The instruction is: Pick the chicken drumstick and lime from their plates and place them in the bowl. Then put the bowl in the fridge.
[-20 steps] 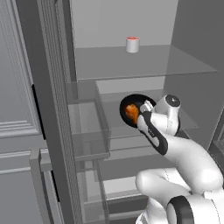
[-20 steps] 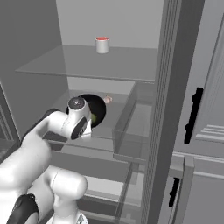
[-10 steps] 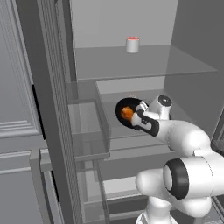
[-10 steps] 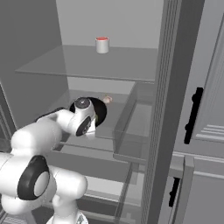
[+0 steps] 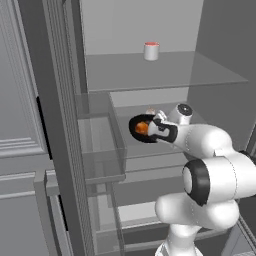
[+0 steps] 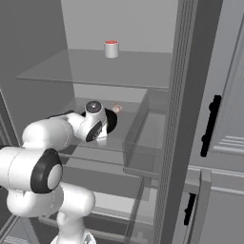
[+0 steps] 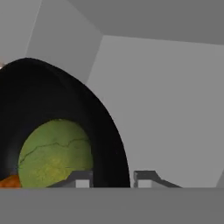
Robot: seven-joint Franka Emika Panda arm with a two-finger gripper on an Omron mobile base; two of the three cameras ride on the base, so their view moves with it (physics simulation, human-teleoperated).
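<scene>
The glossy black bowl [image 5: 138, 125] [image 6: 112, 121] [image 7: 48, 96] rests on a clear glass shelf inside the open grey fridge [image 5: 150, 75]. In it lie the yellow-green lime [image 7: 54, 153] and the orange-brown chicken drumstick [image 5: 143, 129] [image 7: 8, 181]. My gripper [image 5: 153, 131] [image 7: 112, 178] reaches in from the right and straddles the bowl's near rim. One fingertip [image 7: 83, 179] is inside the bowl and the other outside, standing slightly open around the rim. The plates are out of view.
A white jar with a red cap [image 5: 151, 50] [image 6: 111, 48] stands on the upper glass shelf. A small pinkish item [image 5: 150, 110] [image 6: 116, 108] lies behind the bowl. A clear drawer [image 5: 100, 145] [image 6: 147, 138] sticks out beside the shelf. Grey cabinets [image 6: 224, 119] flank the fridge.
The fingers have parted a little from the bowl's rim. The arm's elbow has swung up and towards the camera, while the bowl has settled level on the shelf.
</scene>
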